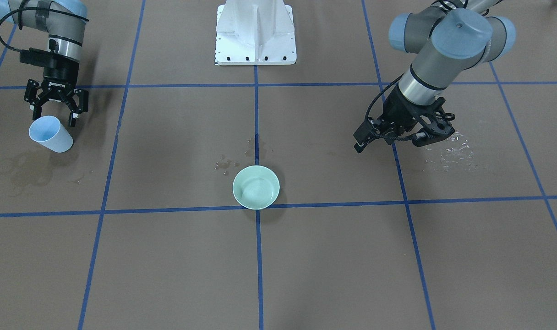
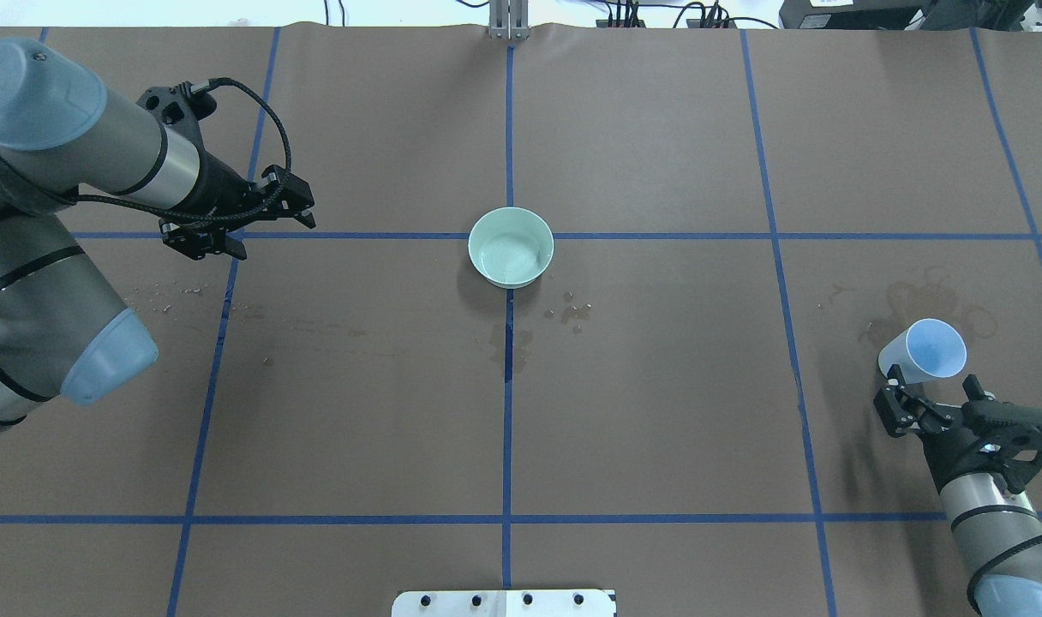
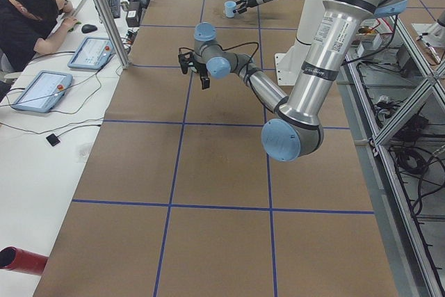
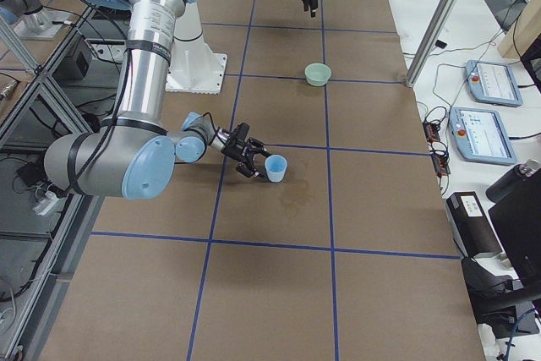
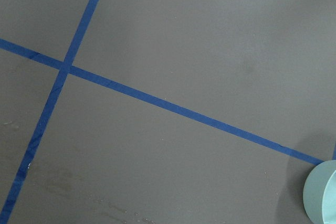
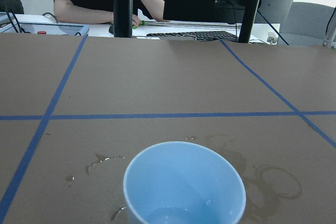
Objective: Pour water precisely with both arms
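A light blue cup [image 1: 51, 134] stands on the brown table, with a little water [image 6: 168, 216] at its bottom. My right gripper [image 1: 54, 117] is open and low, its fingertips right at the cup's near side; I cannot tell whether they touch it. The cup also shows in the overhead view [image 2: 925, 351], just ahead of the right gripper [image 2: 932, 384]. A pale green bowl [image 1: 255, 187] sits at the table's centre and looks empty. My left gripper [image 1: 436, 133] hangs empty above the table, far from the bowl, and looks open.
Spilled droplets [image 1: 452, 153] glint beside the left gripper, and more droplets [image 1: 226, 165] lie near the bowl. Dried ring stains [image 2: 932, 300] mark the paper by the cup. The white pedestal [image 1: 255, 34] stands at the robot's side. Operators sit at a side desk.
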Available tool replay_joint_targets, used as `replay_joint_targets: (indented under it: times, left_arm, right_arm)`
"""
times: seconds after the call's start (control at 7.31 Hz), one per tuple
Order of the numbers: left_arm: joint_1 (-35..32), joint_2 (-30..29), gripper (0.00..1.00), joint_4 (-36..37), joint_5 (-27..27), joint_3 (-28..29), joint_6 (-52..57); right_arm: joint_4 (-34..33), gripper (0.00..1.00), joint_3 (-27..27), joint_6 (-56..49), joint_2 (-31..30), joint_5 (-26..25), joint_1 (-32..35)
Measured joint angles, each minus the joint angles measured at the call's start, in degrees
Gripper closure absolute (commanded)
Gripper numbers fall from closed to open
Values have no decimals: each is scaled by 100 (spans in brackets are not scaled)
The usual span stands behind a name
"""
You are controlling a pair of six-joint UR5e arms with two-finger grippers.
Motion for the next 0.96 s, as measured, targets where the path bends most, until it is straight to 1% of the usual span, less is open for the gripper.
replay_joint_targets:
  times: [0.55,0.96]
  left_arm:
    - [28,0,0,0,4,52,2]
    - [48,0,0,0,6,77,5]
  right_arm:
    - [8,1,-282,-50,185,-21,16]
    - [9,1,-325,-84,198,-4,137]
